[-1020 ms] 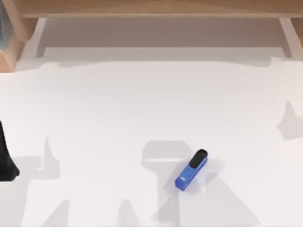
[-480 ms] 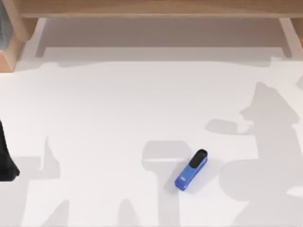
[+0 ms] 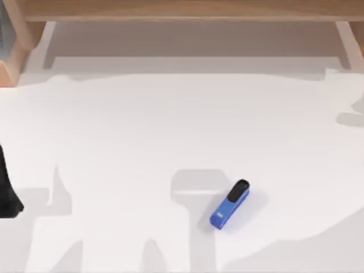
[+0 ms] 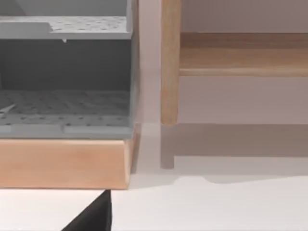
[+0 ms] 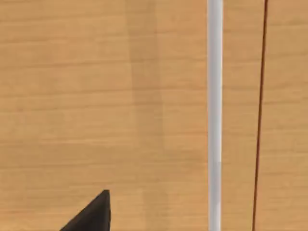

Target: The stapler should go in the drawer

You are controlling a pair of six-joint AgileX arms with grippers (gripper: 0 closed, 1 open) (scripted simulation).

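One stapler on desk, not in drawer

One blue stapler [image 3: 230, 205] lies flat on the white desk [image 3: 125, 142], right of centre toward the near edge, black cap pointing up-right, nothing touching it. Left arm [image 3: 7, 187] parked at the desk's left edge. Wooden unit [image 3: 187, 10] spans the far side. Cannot tell the state of either arm's jaws.

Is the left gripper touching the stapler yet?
Apart. The top view shows the stapler alone on white table, the left arm's dark tip far off at the left edge.
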